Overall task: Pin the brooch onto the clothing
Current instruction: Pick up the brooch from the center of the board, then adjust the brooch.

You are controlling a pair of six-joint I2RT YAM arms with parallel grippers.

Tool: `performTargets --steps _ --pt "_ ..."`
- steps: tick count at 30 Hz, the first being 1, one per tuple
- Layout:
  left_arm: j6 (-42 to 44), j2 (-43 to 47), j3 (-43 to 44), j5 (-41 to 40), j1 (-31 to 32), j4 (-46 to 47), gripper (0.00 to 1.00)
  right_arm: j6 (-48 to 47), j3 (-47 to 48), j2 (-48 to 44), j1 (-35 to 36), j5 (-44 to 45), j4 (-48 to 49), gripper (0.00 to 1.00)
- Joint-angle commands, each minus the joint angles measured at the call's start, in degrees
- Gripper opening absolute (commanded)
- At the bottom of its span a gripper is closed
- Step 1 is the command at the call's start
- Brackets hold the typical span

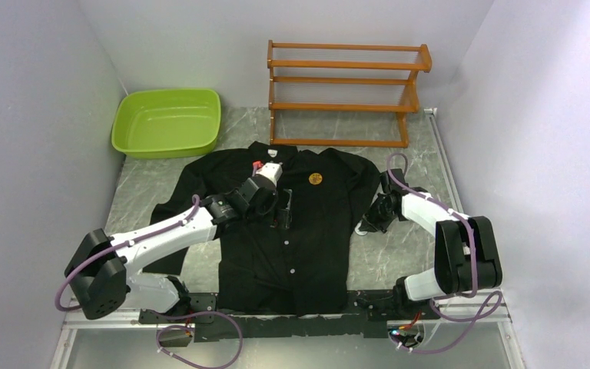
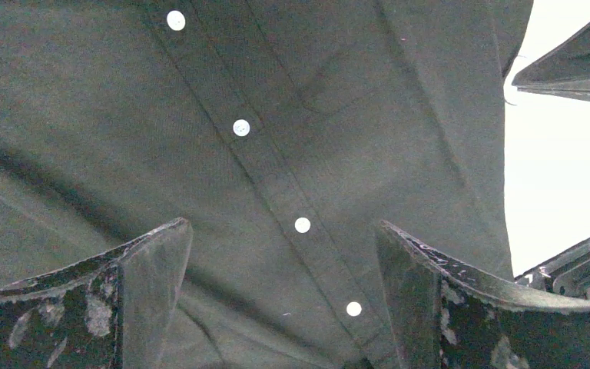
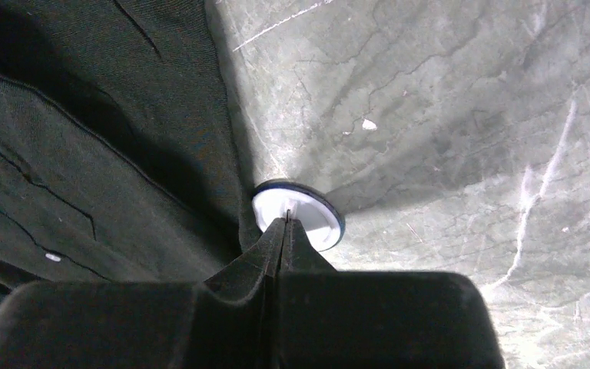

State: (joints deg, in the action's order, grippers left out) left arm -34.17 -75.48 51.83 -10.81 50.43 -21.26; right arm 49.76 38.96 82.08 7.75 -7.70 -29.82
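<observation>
From above, the shiny orange brooch lies on the chest of the black clothing, and it might slide if the right gripper tugs the clothing's edge. The left wrist view shows the left gripper wide open over the buttons, holding nothing. The right wrist view shows tightly closed jaws touching a small white round piece, which could skid away.

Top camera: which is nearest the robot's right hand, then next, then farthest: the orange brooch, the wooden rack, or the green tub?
From the right hand:
1. The orange brooch, on the shirt, to the hand's left.
2. The wooden rack, at the back, in the middle.
3. The green tub, in the back left corner.
</observation>
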Motion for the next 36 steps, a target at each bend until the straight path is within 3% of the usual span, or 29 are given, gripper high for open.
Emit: performTargets --steps 1,9,16,24,28,36 --pt "-1.4 2.7 -1.3 -0.4 -0.2 1.4 0.94 -2.3 -2.3 -0.2 -1.0 2.5 1.2 0.0" --pt "-2.4 2.8 -2.5 3.1 -0.8 5.3 0.94 -2.6 0.4 -12.8 -1.1 7.5 -6.3 0.0" --pt "-4.2 3.3 -4.2 11.7 -3.4 12.3 0.94 -6.3 4.0 -19.8 -0.5 6.3 -6.9 0.0" --pt "-11.5 5.3 -11.7 27.1 -6.3 31.9 0.9 -9.7 12.2 -19.3 14.5 11.6 -5.2 0.0" --pt "-14.2 3.9 -14.1 31.9 -6.4 40.2 0.81 -8.3 14.9 -18.3 21.8 12.1 -3.6 0.0" --pt "-14.2 -1.1 -12.8 37.2 -6.4 46.1 0.54 -7.0 15.8 -15.3 26.0 6.8 -1.0 0.0"
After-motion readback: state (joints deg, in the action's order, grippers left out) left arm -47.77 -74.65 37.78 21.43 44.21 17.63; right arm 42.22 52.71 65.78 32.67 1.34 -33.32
